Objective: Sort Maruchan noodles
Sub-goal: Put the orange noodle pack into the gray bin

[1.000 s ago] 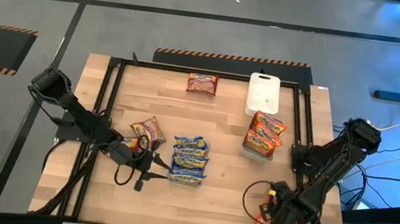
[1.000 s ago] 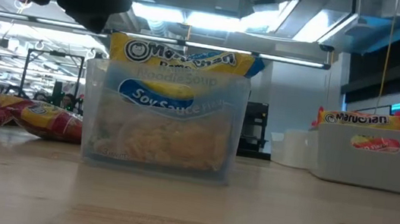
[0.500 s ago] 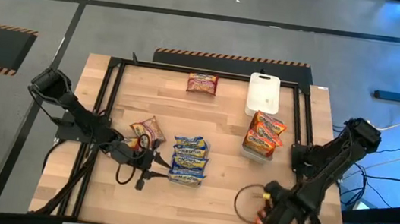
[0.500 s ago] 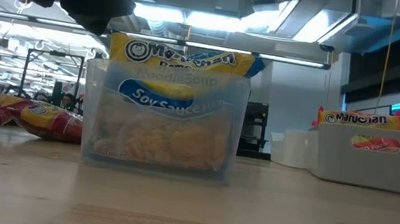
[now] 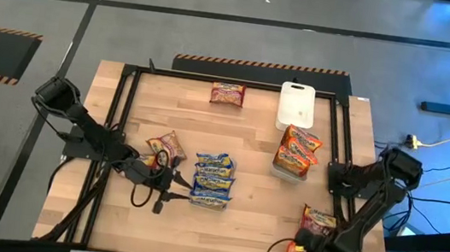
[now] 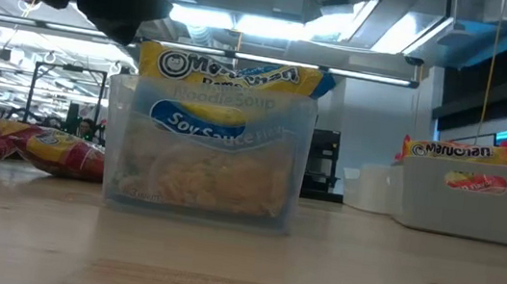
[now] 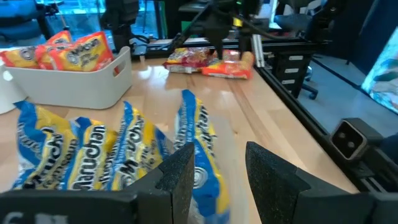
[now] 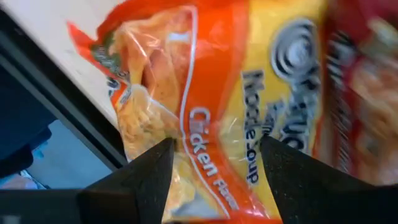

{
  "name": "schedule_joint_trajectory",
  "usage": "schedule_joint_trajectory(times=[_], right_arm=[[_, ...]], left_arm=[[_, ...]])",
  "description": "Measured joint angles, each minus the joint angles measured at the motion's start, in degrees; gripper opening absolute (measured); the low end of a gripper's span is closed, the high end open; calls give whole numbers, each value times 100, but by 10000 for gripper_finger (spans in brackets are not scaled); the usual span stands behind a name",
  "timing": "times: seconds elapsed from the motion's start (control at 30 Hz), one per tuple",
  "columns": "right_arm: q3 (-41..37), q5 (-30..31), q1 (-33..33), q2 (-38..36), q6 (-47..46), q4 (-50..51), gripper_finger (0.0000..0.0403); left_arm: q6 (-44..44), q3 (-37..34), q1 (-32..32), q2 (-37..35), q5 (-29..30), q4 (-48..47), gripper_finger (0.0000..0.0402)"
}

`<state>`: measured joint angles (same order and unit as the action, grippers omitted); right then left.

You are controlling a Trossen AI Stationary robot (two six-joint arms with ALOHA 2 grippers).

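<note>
A clear container (image 5: 212, 179) near the table's middle holds blue-and-yellow noodle packets (image 7: 87, 155) on edge. My left gripper (image 5: 167, 193) stands open, level, just left of it, its fingers (image 7: 180, 177) before the nearest blue packet (image 7: 202, 146). At the near right an orange chicken packet (image 8: 205, 81) lies flat beside a dark red one (image 5: 319, 218). My right gripper (image 5: 306, 250) points down over the orange packet, open. A second container (image 5: 297, 152) holds orange packets. My right gripper comes from above, pointing down, its open fingers (image 8: 146, 177) standing over the middle of the orange packet (image 8: 217, 130), which lies flat on the table. I cannot tell whether the fingers touch it.
A dark red packet (image 5: 227, 94) lies at the far edge beside a white empty bin. Two loose packets (image 5: 166, 147) lie left of the blue ones. A black frame rail (image 5: 342, 170) runs around the table, close to the right arm.
My right gripper has gone toward the table's near edge and a little down, rolling about its own axis, and now stands over the orange packet. The dark red packet, hidden under the arm before, now shows.
</note>
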<state>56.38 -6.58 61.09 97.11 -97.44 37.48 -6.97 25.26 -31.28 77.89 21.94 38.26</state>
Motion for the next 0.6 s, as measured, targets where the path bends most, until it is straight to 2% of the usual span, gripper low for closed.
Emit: schedule_joint_trajectory(times=[0.27, 0.6], right_arm=[[15, 665, -560, 238, 949, -411, 230], [0, 1672, -1646, 257, 2925, -641, 230]], left_arm=[[-47, 0, 67, 0, 4, 33, 137], [-362, 0, 62, 1, -12, 318, 137]])
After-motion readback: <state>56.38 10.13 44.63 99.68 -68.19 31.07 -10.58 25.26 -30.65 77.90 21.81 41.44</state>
